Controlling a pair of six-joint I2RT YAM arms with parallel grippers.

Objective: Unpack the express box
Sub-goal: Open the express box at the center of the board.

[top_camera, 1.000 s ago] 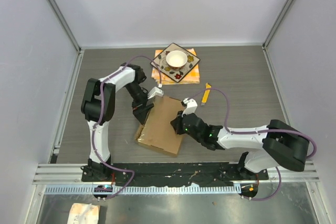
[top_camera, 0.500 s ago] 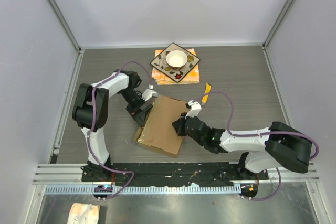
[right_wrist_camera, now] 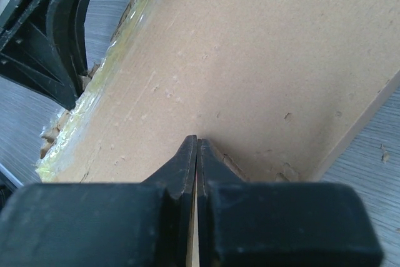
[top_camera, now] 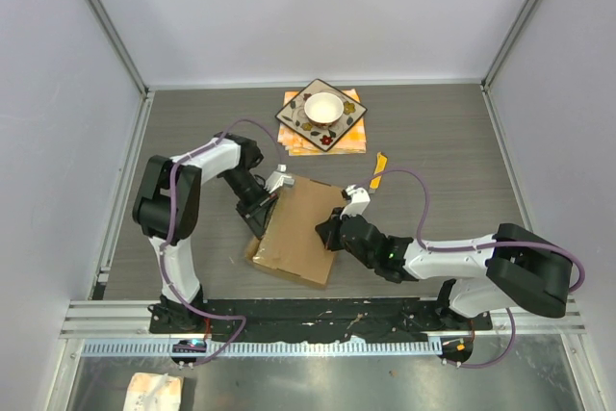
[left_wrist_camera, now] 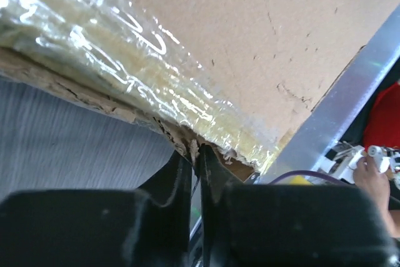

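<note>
Closed now, left pincer [left_wrist_camera: 195, 154] seemingly grips the express box [top_camera: 303, 228]; plate [top_camera: 322, 113] beyond.

Grey wood-grain table [top_camera: 443, 132] between pale walls [top_camera: 289, 7], aluminium rail [top_camera: 106, 319] in front.

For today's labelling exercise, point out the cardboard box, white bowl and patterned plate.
cardboard box [top_camera: 300, 226]: top view, middle of top face.
white bowl [top_camera: 322, 108]: top view, its centre.
patterned plate [top_camera: 340, 132]: top view, its rim.

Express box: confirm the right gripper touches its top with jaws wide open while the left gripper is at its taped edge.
Wrong on the jaws: the right wrist view shows the right gripper touching the express box top with jaws shut. The left gripper is at its taped edge.
</note>
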